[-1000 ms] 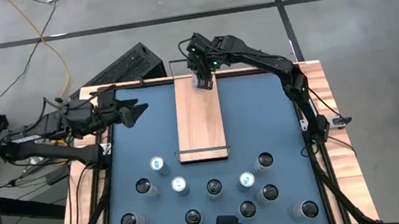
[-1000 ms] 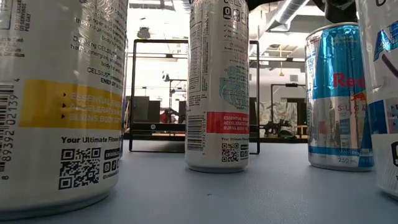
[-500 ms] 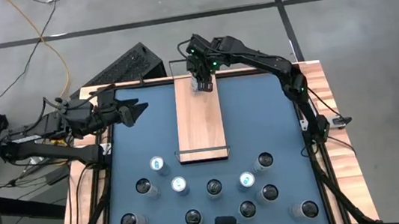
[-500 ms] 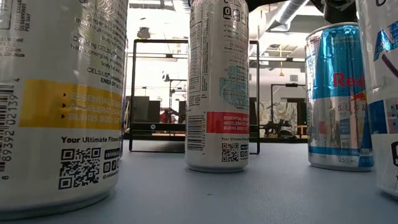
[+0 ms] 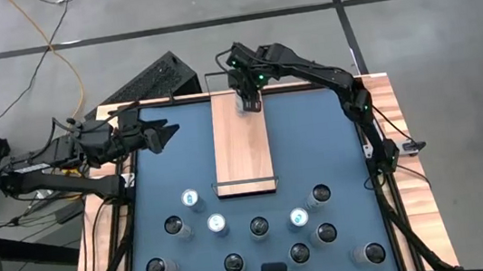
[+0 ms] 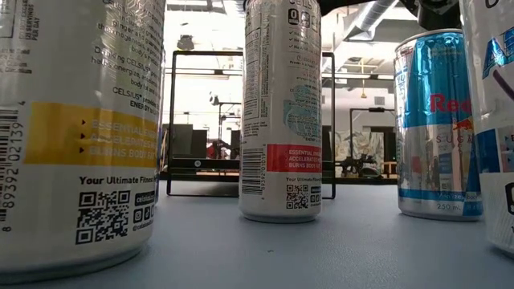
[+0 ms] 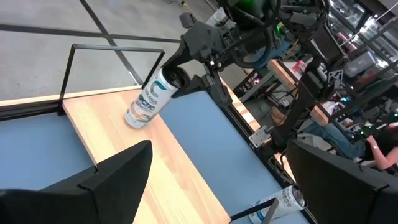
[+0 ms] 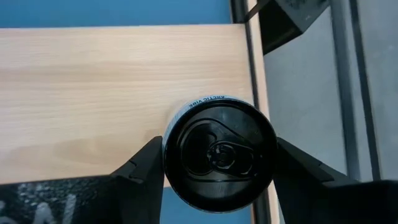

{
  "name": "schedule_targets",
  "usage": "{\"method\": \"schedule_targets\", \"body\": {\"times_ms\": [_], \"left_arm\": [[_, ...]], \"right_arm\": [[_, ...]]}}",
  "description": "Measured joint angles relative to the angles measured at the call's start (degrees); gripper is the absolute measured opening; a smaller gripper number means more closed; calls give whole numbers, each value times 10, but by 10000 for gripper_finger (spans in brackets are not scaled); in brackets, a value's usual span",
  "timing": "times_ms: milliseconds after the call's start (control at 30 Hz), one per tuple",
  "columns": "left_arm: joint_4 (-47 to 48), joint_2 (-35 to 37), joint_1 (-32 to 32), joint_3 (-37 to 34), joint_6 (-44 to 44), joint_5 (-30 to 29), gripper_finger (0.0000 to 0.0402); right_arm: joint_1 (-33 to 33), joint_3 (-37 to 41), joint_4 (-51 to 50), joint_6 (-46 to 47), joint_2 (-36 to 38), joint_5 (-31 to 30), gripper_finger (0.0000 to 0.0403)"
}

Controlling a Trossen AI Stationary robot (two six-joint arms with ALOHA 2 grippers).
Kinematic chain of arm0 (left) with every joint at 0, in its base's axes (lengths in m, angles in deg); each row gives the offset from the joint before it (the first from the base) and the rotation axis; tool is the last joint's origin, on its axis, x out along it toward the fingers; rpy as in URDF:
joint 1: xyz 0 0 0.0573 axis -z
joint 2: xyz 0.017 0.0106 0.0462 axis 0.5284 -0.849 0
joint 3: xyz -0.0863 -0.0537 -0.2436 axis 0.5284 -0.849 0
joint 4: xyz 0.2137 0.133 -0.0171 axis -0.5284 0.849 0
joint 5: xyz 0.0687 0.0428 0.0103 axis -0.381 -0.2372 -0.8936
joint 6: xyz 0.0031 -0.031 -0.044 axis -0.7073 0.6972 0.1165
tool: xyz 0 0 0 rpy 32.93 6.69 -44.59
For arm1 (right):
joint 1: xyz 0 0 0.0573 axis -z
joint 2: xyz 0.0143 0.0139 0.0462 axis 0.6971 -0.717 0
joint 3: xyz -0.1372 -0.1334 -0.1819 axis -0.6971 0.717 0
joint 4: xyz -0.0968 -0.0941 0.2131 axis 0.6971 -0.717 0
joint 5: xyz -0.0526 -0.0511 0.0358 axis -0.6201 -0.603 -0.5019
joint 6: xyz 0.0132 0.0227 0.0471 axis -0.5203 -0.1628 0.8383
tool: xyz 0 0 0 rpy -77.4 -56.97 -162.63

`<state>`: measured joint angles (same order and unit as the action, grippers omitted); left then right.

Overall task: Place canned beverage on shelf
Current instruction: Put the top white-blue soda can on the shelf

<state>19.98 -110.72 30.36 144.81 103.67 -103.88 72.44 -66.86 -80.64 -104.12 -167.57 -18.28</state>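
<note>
While my right hand (image 5: 248,101) stays clamped on the slim white black-topped beverage can (image 7: 147,101), that can stands at the far end of the long light-wood shelf (image 5: 242,145), near its black end rail. To finish well, I should check the base sits flat, spread the fingers evenly, then lift straight up. My left hand (image 5: 158,136) waits open off to the side. I count eleven more cans on the blue surface (image 5: 333,134), one shelf, two arms.
</note>
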Motion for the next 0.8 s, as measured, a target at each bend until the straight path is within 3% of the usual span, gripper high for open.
{"method": "schedule_targets", "body": {"times_ms": [433, 800], "left_arm": [[0, -12, -7, 0, -16, 18, 359], [-13, -32, -53, 0, -68, 55, 359]], "right_arm": [[-7, 0, -21, -15, 0, 42, 228], [-13, 0, -13, -23, 0, 43, 283]]}}
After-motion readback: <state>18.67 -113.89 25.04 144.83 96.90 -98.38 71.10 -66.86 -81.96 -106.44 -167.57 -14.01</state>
